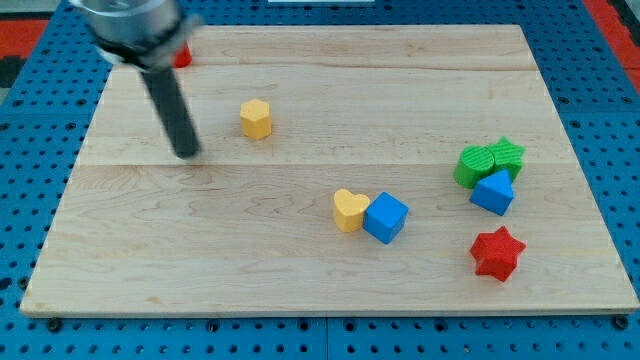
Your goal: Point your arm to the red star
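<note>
- Camera view: wooden table [300, 280] on a blue perforated base [620, 120].
- My tip [186, 153] rests on the table at about 10 o'clock from its centre; the dark rod rises up and toward the view's left.
- The arm carries no fingers, so their state cannot be told.
- Red star [498, 252] lies at about 4 o'clock from the centre, well apart from my tip.
- Yellow hexagonal block [256, 118] sits near my tip, at its 2 o'clock.
- Yellow heart [348, 210] touches the blue cube [386, 217] near the centre.
- Blue triangular block [492, 191] lies at the star's 12 o'clock, touching a green cylinder [474, 164] and a green star [507, 152].
- A red block [181, 55], partly hidden by the rod, lies at the view's top left; shape unclear.
</note>
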